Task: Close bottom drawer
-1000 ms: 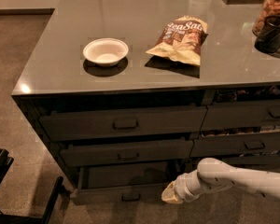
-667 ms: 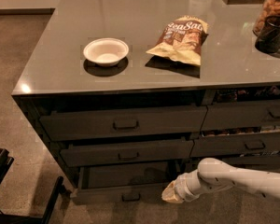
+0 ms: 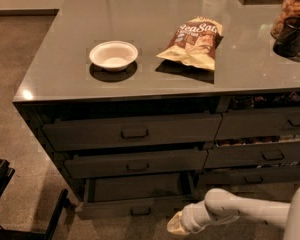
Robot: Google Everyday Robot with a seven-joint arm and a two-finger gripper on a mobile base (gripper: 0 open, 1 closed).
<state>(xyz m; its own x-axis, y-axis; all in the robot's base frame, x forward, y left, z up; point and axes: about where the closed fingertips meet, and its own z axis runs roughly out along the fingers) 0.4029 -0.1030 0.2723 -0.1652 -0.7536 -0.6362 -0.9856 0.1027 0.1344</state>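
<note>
**Desk:** Speckled floor [image 3: 20, 134] in the foreground. What stands on it?

**Field:** A cabinet of dark drawers under a grey counter [image 3: 155, 14]. Nearest, low at the right, the robot's gripper [image 3: 176, 227] hovers just beside the right end of the bottom drawer [image 3: 115, 210]. That drawer stands pulled well out, its inside showing. Whether the gripper is open or closed cannot be told, and nothing is seen in its hold.

**Desk:** How would that drawer handle?

**Field:** Probably stiff and fairly heavy, running on slides, with a flat, rigid front that is not fragile. Closing it needs no grip. A push near the small centre pull [image 3: 140, 211] should send it in straight, while a shove at the right end could skew it.

**Desk:** And beyond?

**Field:** Two taller drawers [image 3: 135, 132] sit above it. On the counter, a white bowl [image 3: 113, 55] lies toward the front edge, left of centre. A snack bag [image 3: 192, 43] is mid-surface and a jar [image 3: 292, 6] is at the far right edge.
</note>
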